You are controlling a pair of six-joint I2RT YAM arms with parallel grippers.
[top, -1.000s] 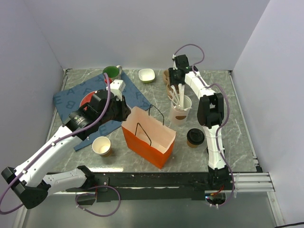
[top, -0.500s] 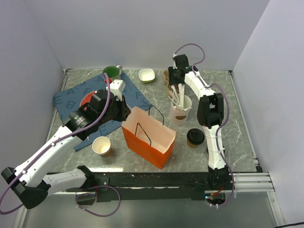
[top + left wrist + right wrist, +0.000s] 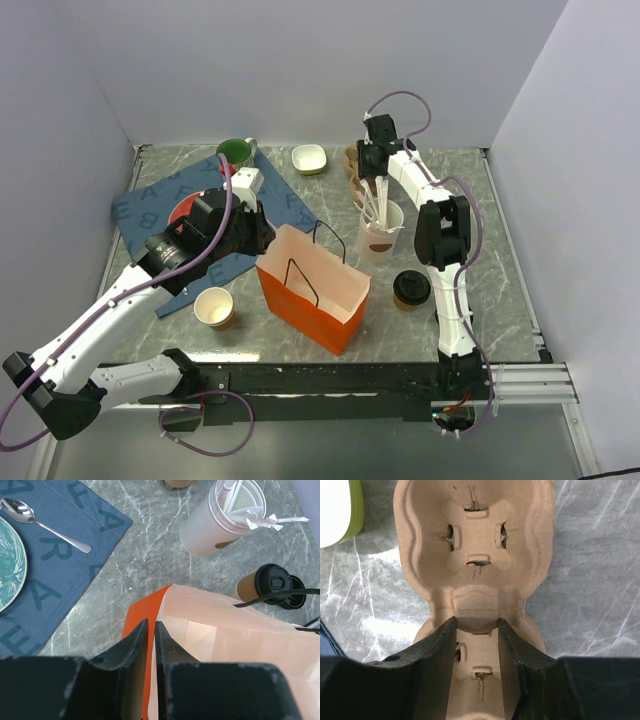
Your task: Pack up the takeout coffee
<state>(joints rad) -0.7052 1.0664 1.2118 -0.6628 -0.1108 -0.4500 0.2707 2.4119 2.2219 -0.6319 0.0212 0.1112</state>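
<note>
Your left end effector [image 3: 151, 625] pinched the bag [image 3: 225, 630]; your right end effector [image 3: 476, 622] straddled the carrier [image 3: 475, 535], grip unclear, so lifting could drop it.

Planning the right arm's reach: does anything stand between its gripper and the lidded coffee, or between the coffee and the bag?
Yes: the white cup of stirrers stands between the right gripper, over the pulp cup carrier, and the takeout coffee. Nothing visible separates coffee and orange bag.
</note>
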